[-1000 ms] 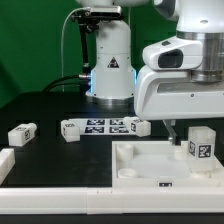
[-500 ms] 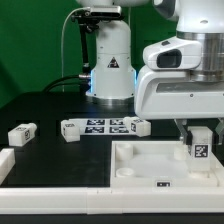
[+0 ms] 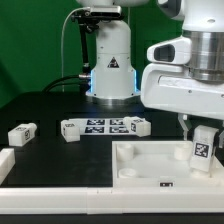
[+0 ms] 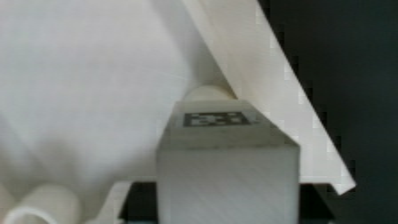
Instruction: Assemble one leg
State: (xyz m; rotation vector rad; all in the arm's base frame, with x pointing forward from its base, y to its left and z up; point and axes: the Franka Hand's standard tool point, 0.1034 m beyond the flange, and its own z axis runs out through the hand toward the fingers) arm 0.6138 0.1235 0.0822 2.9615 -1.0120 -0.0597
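Note:
My gripper (image 3: 203, 132) is shut on a leg (image 3: 204, 148), a small white block with a black-and-white tag. It holds the leg slightly tilted at the large white tray's (image 3: 150, 165) corner on the exterior view's right. I cannot tell whether the leg's lower end touches the tray. In the wrist view the leg (image 4: 222, 165) fills the space between the dark fingers (image 4: 143, 198), its tag facing the camera, with the tray's white surface (image 4: 98, 80) behind it. Other legs lie on the table: one (image 3: 22, 133) on the left, one (image 3: 72, 129) and one (image 3: 137, 126) at the marker board's ends.
The marker board (image 3: 105, 125) lies flat behind the tray. A white part (image 3: 5, 160) lies at the left edge. The robot's base (image 3: 110, 65) stands at the back. A white rail (image 3: 60, 200) runs along the front.
The gripper has shifted a little toward the exterior view's right with the leg. The leg now sits tilted.

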